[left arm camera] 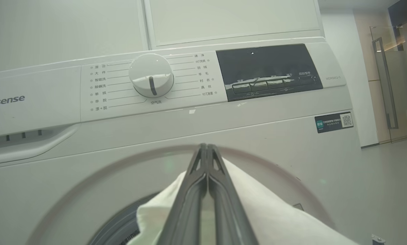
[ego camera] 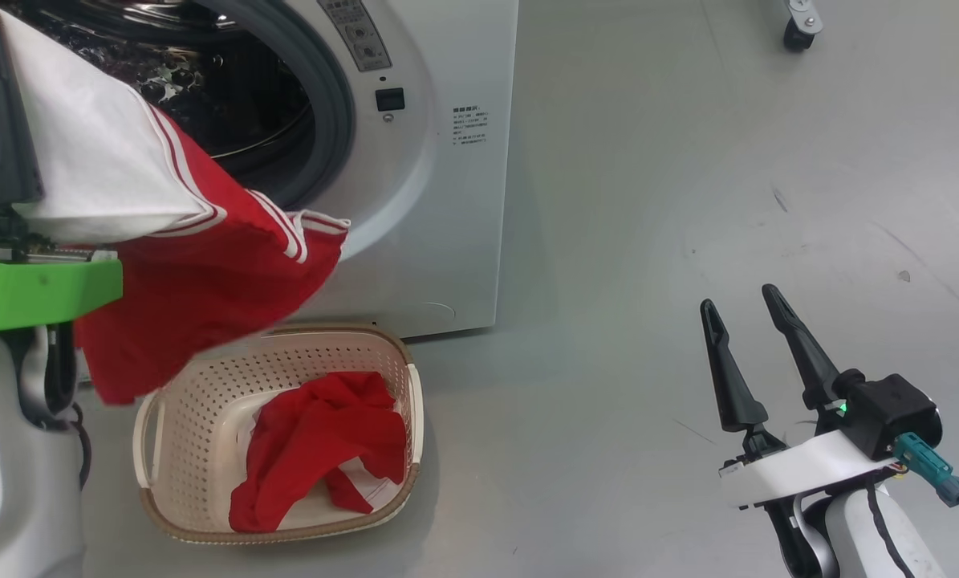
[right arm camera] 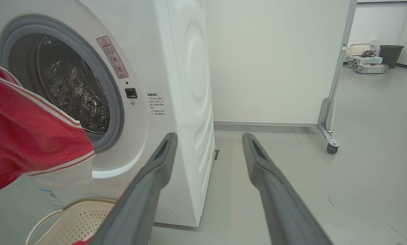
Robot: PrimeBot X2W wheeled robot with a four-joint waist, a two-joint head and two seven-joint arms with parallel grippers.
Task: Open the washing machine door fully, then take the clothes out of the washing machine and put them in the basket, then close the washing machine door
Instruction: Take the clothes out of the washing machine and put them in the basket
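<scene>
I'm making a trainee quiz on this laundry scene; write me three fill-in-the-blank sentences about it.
1. The left gripper is ____ on the red fabric garment with white panels.
2. The right gripper stands ____, holding nothing.
3. The crumpled cloth lying in the cream perforated plastic basket is mostly ____.
Missing: shut; open; red.

Washing machine (ego camera: 447, 233) cut off at top edge, printed label (ego camera: 469, 127) too small to read

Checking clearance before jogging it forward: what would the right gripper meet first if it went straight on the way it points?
Probably the white wall, low near the floor. The right gripper, open, points just past the side of the washing machine; the way looks free till then, though depth is unclear.
</scene>
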